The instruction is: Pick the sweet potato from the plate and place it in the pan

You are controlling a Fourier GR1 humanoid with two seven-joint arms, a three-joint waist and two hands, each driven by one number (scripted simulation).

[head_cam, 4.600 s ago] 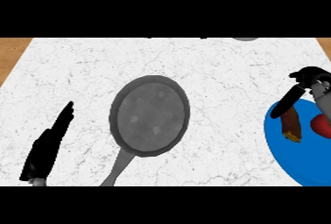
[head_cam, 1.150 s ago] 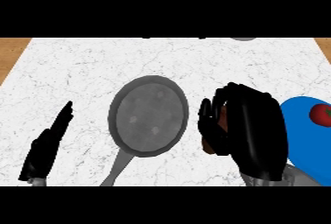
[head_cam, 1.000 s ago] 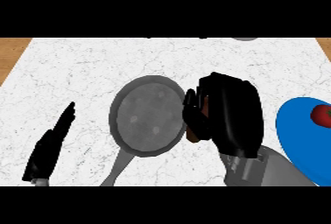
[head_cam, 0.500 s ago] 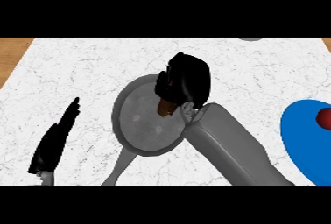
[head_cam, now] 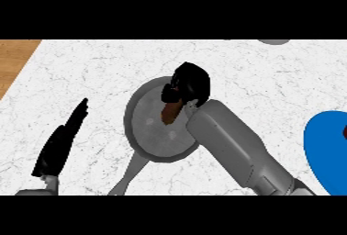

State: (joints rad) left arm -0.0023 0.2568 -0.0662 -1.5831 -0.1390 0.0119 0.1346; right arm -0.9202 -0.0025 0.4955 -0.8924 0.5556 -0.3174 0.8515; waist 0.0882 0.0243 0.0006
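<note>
My right hand (head_cam: 188, 83) hovers over the far right part of the grey pan (head_cam: 150, 124), fingers curled round the brown sweet potato (head_cam: 170, 111). The potato's lower end sticks out below the hand and points down into the pan. The blue plate (head_cam: 325, 151) lies at the right edge, with a small red thing (head_cam: 344, 132) on it at the frame's border. My left hand (head_cam: 62, 141) rests at the lower left, fingers straight and pointing up, holding nothing.
The pan's grey handle (head_cam: 129, 176) runs down toward the lower edge. A grey rim (head_cam: 274, 41) peeks in at the top right. Wooden floor (head_cam: 15, 59) shows beyond the counter's left edge.
My right hand took the sweet potato off the blue plate and carried it left, over the pan. The left hand has barely moved.
</note>
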